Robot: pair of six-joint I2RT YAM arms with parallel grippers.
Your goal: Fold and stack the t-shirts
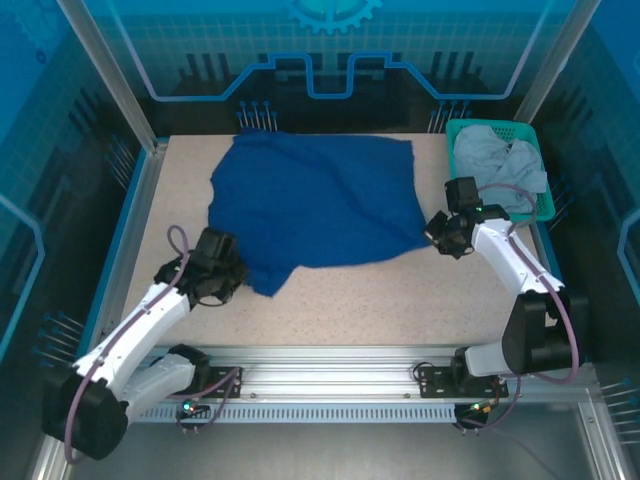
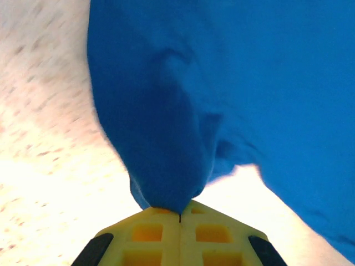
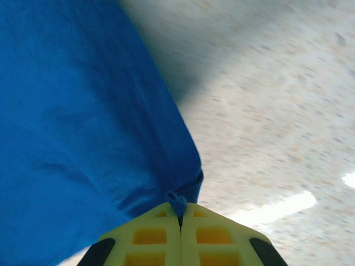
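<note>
White arm links (image 1: 140, 320), black joints; purple cables (image 1: 171, 240); yellow fingers (image 2: 145, 238), square recesses, black edges.

Blue-tinted light washed the overhead view. Left of the left pincer (image 2: 179, 213) the table (image 2: 44, 183) glared white and blurred; right of the right pincer (image 3: 179, 213) a bright streak showed.

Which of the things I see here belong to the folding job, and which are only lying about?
For the job:
- blue t-shirt, spread on the table
- grey t-shirt, crumpled in the basket
- left pincer and right pincer, each shut on an edge of the blue t-shirt

Just there:
- teal basket, only holding the grey t-shirt
- table
</note>
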